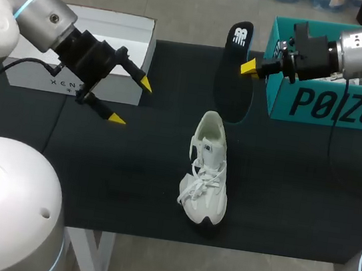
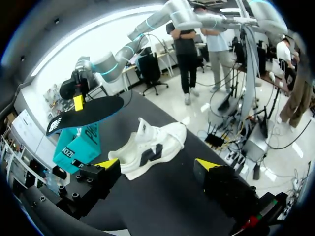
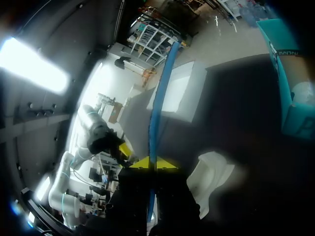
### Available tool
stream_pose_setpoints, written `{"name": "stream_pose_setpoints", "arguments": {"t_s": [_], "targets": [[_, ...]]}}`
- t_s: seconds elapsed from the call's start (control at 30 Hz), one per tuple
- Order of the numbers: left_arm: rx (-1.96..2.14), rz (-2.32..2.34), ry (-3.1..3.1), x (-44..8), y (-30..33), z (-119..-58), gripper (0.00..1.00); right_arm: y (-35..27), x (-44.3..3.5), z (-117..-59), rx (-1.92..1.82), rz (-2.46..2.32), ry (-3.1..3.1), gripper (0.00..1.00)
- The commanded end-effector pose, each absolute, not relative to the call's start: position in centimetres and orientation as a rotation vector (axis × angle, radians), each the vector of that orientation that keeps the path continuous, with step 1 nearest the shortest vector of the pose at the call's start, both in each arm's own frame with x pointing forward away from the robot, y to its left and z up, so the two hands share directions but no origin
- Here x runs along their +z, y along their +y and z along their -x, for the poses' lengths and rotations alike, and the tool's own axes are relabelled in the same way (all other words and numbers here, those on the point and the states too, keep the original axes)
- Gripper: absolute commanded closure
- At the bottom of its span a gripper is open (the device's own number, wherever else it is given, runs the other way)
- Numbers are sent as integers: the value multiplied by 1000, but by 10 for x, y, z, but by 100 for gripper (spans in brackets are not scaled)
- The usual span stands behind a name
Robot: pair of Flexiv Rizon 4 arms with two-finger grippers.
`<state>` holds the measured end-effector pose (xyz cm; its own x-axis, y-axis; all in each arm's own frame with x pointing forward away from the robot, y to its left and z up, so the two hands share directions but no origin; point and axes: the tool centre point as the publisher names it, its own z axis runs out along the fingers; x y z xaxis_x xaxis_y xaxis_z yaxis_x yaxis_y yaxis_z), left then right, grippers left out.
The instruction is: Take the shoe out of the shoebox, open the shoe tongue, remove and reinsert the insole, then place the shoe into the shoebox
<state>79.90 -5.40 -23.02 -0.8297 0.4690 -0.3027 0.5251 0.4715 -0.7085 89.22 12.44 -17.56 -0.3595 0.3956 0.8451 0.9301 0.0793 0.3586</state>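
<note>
Insole (image 1: 234, 82), likely light and bendy, sits clamped edgewise in right gripper (image 1: 250, 68); left gripper (image 1: 132, 102) spread empty; soft shoe (image 1: 206, 179) probably best held at heel collar.

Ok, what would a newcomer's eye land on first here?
The dark insole, held in the air by the right pincer beside the teal shoebox. Then the white shoe sitting alone on the black table, with the open left pincer off to its side.
</note>
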Motion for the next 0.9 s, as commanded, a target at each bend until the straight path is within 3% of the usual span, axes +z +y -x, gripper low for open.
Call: {"name": "stream_pose_setpoints", "arguments": {"t_s": [0.03, 0.9], "targets": [[-1303, -894, 2640, -231, -54, -800, 0, 126, -175, -892, -1253, 1314, -1815, 100], [-1303, -894, 2640, -231, -54, -800, 0, 116, -245, -952, -1459, 1276, -1831, 100]]}}
